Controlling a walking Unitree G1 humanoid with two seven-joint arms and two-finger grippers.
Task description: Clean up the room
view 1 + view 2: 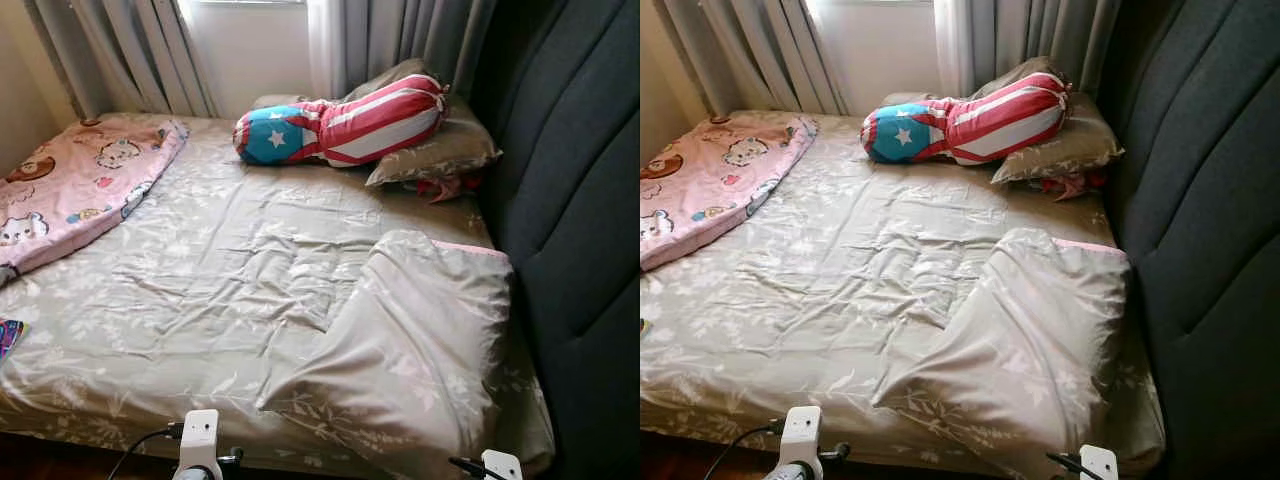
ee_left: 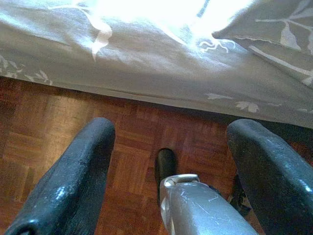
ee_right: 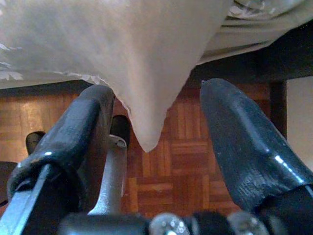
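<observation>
Two grippers hang low at the near edge of the bed, over the parquet floor. The left gripper has its jaws spread wide, nothing between them, pointing at the bed's side where the sheet hangs down. The right gripper also has its jaws spread; a pointed corner of the duvet hangs down between its fingers, and whether it touches either one cannot be told.

The bed carries a grey-green leaf-print sheet, rumpled across the middle. The duvet, same print, lies bunched at the near right, one corner folded over to show a pink edge by the dark padded headboard on the right. At the far right a pillow leans toward the headboard, and a striped bolster in red, white and blue with stars rests on its left side. A pink cartoon blanket lies along the left edge of the bed. Grey curtains hang behind, at the far wall.
</observation>
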